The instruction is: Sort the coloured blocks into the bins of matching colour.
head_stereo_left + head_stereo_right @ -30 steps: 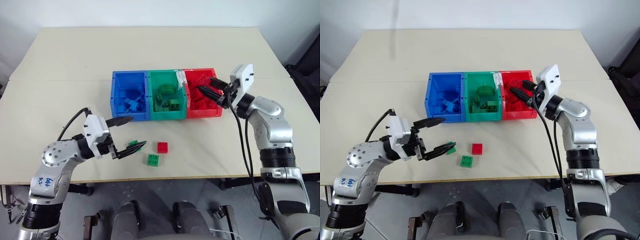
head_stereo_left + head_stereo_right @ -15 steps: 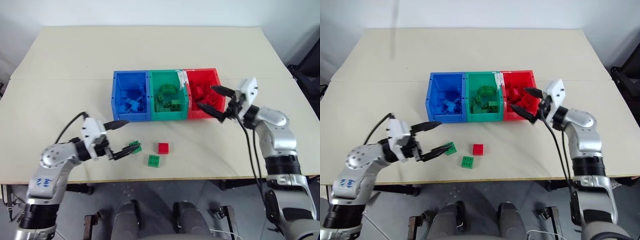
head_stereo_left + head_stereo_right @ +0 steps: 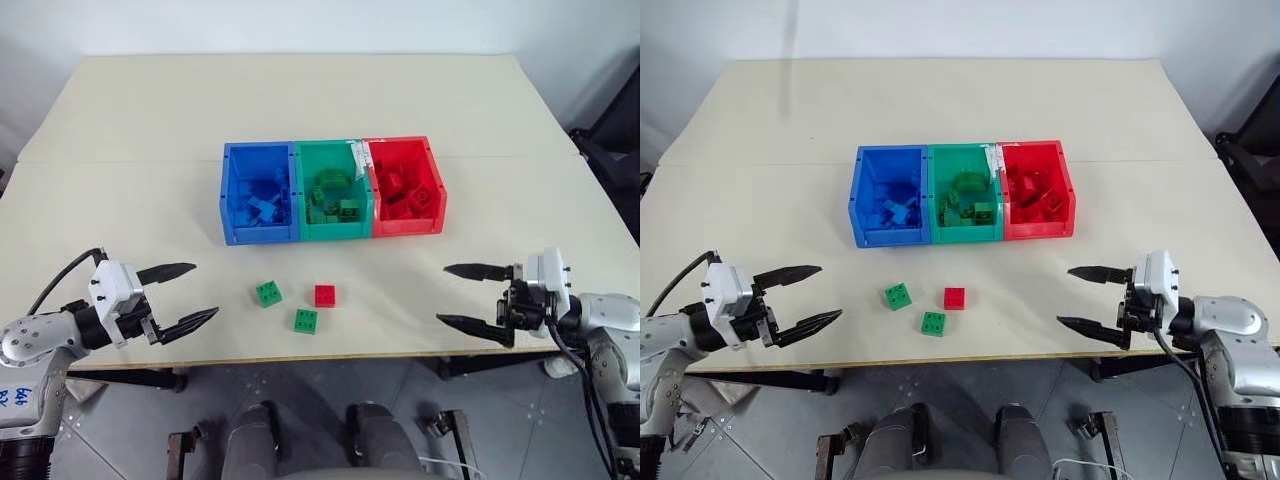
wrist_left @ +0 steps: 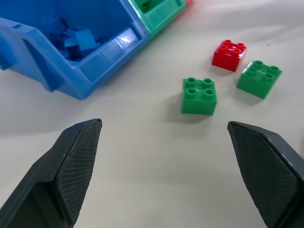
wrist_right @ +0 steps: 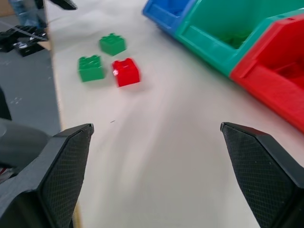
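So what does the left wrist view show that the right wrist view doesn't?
The left wrist view looks into the blue bin at the blue blocks inside. The right wrist view alone takes in the red bin and the table's edge with floor beyond. Both show the red block, two green blocks, the green bin, and an open end effector.

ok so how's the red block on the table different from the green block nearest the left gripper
The red block is red and belongs in the red bin; the green block matches the green bin. The red one lies square to the table's front edge, the green one sits turned at an angle. The red one is farther from the left gripper. Both are small four-stud bricks, studs up, loose on the table, untouched.
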You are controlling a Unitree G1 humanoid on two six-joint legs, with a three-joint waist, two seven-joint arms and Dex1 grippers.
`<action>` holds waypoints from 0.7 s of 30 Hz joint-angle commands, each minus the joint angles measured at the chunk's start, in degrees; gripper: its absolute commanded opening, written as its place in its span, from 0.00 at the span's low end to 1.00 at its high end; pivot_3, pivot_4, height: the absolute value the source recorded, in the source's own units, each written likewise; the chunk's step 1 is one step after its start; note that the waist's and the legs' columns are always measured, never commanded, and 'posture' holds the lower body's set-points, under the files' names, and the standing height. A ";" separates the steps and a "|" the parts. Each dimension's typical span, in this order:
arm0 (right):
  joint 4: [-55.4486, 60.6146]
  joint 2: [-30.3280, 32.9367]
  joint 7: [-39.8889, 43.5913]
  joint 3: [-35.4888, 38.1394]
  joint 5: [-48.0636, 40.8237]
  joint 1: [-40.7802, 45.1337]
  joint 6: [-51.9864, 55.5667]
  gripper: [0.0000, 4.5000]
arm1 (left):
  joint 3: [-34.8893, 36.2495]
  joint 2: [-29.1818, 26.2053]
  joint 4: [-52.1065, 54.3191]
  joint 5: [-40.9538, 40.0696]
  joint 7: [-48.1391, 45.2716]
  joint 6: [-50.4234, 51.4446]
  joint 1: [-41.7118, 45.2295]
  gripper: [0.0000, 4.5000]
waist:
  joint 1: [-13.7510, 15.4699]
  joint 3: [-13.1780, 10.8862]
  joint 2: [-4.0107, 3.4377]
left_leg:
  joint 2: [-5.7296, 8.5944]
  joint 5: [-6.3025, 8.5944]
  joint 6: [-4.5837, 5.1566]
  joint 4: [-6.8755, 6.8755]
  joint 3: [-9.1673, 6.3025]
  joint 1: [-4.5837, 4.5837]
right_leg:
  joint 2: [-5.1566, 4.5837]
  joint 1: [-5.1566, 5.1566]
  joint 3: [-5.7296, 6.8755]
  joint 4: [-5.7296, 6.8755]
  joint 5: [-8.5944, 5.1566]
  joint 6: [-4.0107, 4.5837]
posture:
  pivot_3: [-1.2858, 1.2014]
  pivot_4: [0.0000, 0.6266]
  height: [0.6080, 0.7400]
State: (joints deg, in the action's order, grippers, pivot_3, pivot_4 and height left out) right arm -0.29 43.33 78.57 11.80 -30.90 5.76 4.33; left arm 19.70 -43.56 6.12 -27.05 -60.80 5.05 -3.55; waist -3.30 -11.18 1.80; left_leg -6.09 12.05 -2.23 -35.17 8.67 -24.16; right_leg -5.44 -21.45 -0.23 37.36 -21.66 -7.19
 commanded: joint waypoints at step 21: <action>8.97 0.79 -4.23 4.91 -2.00 -6.32 0.75 0.99 | -32.11 5.61 18.40 10.41 14.03 29.45 27.42 1.00 | 2.07 0.00 0.00 | 0.11 -0.12 -0.17 -0.30 -0.14 -0.02 | 0.07 0.15 -0.05 0.05 0.02 -0.04 | 0.52 0.24 1.00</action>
State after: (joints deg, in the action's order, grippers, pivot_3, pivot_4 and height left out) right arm 5.36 43.84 75.39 14.47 -31.18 0.96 4.60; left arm -7.98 -38.99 23.62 -19.24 -48.52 30.47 20.64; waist -1.22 -11.18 1.80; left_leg -5.97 11.94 -2.39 -35.53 8.51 -24.19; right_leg -5.36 -21.24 -0.28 37.41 -21.64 -7.24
